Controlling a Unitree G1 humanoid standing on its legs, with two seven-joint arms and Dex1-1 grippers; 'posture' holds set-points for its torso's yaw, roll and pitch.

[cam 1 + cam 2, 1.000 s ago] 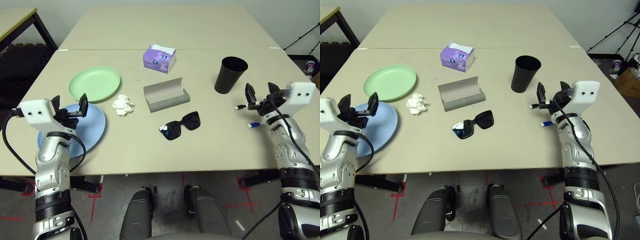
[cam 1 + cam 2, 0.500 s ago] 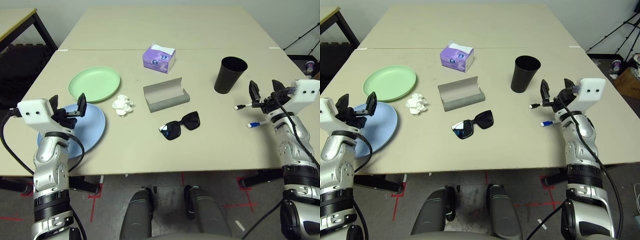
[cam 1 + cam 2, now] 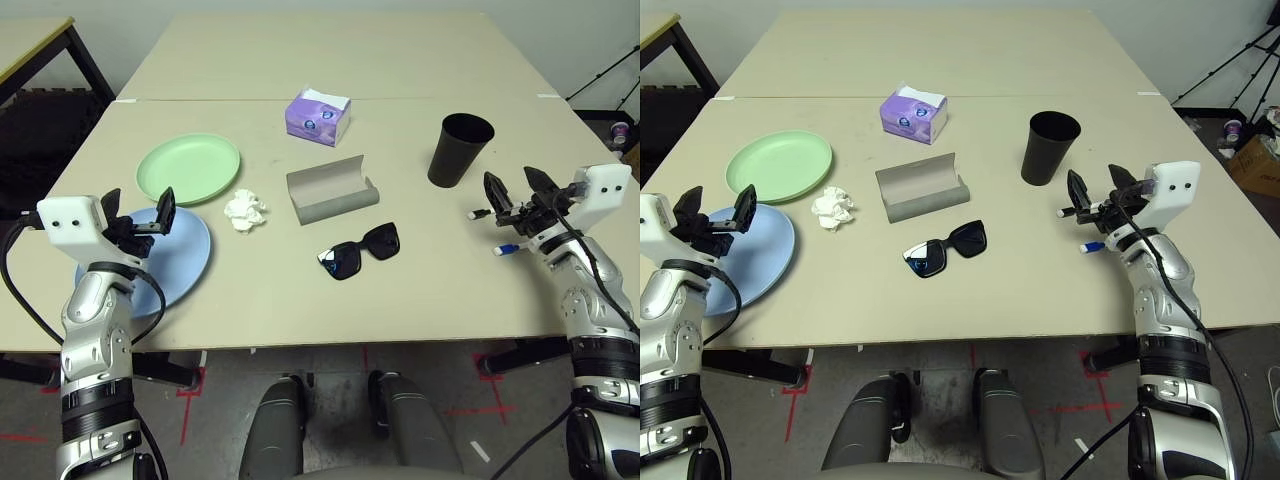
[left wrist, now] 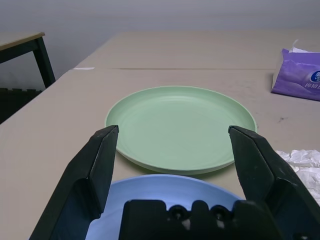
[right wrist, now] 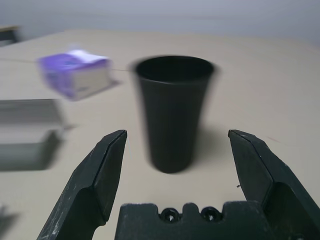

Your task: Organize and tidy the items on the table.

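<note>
Presently, your left pincer [image 3: 140, 222] is spread above the blue plate [image 3: 186, 258], the green plate [image 3: 188, 167] just beyond; this placement probably suits lifting a plate. Your right pincer [image 3: 522, 198], likewise spread and empty, is by the two markers [image 3: 507, 249], perhaps to line up with the cup [image 3: 460, 150], upright farther in. Between your arms on the table [image 3: 290, 310] lie the crumpled tissue [image 3: 245, 211], the sunglasses [image 3: 361, 251] and the glasses case [image 3: 333, 190], whose open trough would presumably receive the sunglasses.
</note>
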